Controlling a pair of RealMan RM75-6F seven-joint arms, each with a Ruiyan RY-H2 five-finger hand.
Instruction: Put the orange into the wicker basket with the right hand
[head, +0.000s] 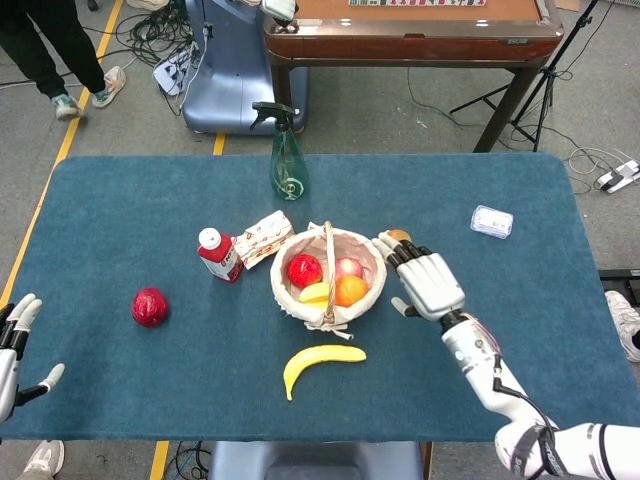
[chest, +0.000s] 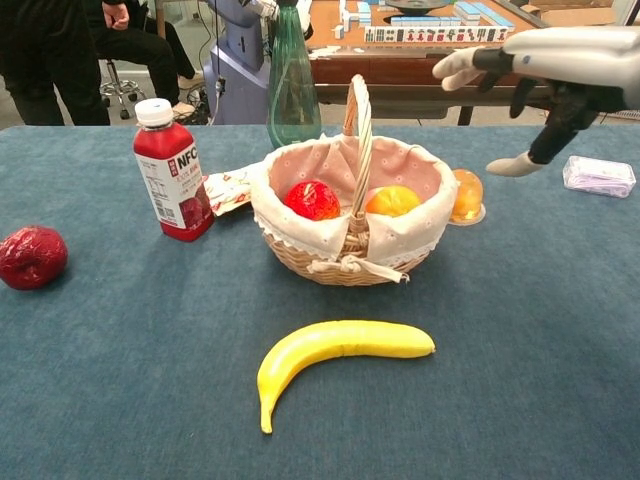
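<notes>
The orange (head: 350, 290) (chest: 392, 201) lies inside the wicker basket (head: 292, 299) (chest: 330, 252), on its right side beside a red fruit (head: 304, 270) (chest: 311, 199). My right hand (head: 430, 284) (chest: 545, 85) hovers just right of the basket, above the table, fingers spread and holding nothing. My left hand (head: 14, 345) is held open above the table's near left corner, seen only in the head view.
A banana (head: 320, 363) (chest: 338, 352) lies in front of the basket. A red juice bottle (head: 219, 255) (chest: 171, 183), snack packet (head: 263, 237), green spray bottle (head: 287, 155) and red fruit (head: 149, 306) stand to the left and behind. A jelly cup (chest: 465, 197) and clear box (head: 492, 221) sit right.
</notes>
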